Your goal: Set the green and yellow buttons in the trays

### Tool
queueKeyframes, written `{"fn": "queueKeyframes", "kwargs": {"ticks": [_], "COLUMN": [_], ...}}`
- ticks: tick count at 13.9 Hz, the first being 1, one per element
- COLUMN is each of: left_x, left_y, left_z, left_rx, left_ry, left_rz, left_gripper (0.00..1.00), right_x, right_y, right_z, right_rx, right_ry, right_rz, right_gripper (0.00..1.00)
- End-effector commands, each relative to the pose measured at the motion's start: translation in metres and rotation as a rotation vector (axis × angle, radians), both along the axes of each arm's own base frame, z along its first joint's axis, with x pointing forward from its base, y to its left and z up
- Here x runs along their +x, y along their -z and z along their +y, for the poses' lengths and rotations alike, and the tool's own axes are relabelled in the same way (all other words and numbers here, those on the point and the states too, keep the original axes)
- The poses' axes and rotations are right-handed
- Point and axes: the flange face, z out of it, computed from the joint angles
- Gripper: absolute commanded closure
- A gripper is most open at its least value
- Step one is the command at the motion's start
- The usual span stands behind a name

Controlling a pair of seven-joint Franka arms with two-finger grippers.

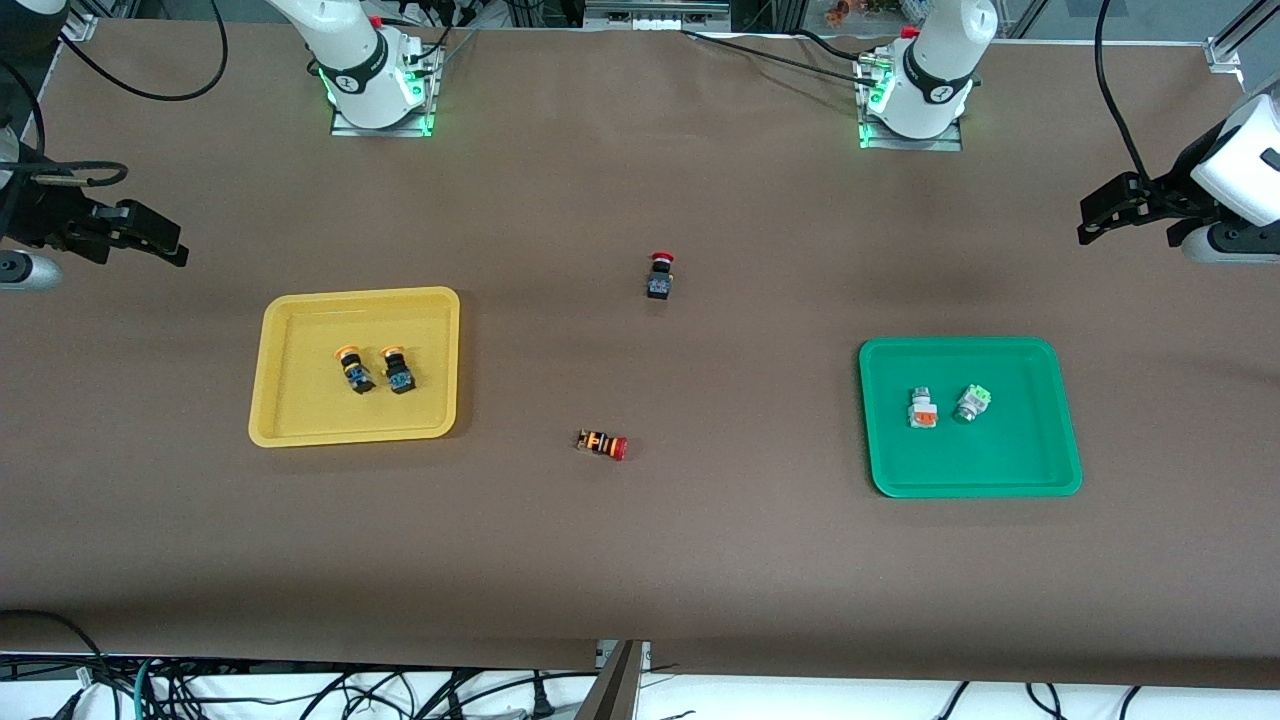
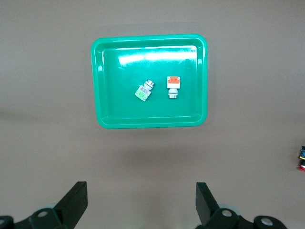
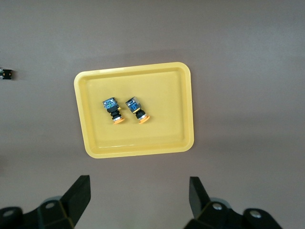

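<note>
1. Front view: the yellow tray [image 1: 355,366] lies toward the right arm's end of the table [image 1: 640,560], with two yellow buttons [image 1: 353,368] side by side in it, just apart. The green tray [image 1: 968,416] lies toward the left arm's end and holds an orange-block button [image 1: 921,409] and a green-block button [image 1: 971,403]. Between the trays, on the bare table, are a black red-capped button [image 1: 659,275] and, nearer the camera, a striped red-capped button [image 1: 602,444] on its side. The right hand [image 1: 150,240] hangs at its end of the table, the left hand [image 1: 1110,212] at the other end (both empty).
2. Left wrist view: the left hand's fingers [image 2: 76,205] stand wide apart over bare table, with the green tray and its two buttons well clear of them.
3. Right wrist view: the right hand's fingers [image 3: 78,195] are spread open, holding nothing, with the yellow tray well clear of them.
</note>
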Motion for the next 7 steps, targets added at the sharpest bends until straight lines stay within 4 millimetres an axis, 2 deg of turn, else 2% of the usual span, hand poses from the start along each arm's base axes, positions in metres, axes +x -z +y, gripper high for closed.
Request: {"fn": "queueKeyframes", "kwargs": {"ticks": [1, 3, 7], "left_x": [0.003, 0.003, 0.003], "left_y": [-0.006, -0.006, -0.006], "left_z": [0.001, 0.0, 0.001], "left_rx": [0.01, 0.01, 0.01], "left_ry": [0.012, 0.013, 0.012], "left_rz": [0.005, 0.005, 0.005], "left_gripper": [0.0, 0.0, 0.0], "right_x": [0.005, 0.013, 0.032], "right_y": [-0.002, 0.005, 0.037], "right_z": [0.007, 0.009, 0.009], "right_rx": [0.009, 0.002, 0.001], "right_ry": [0.009, 0.007, 0.009], "right_rz": [-0.011, -0.028, -0.01], "right_gripper": [0.04, 0.04, 0.01]}}
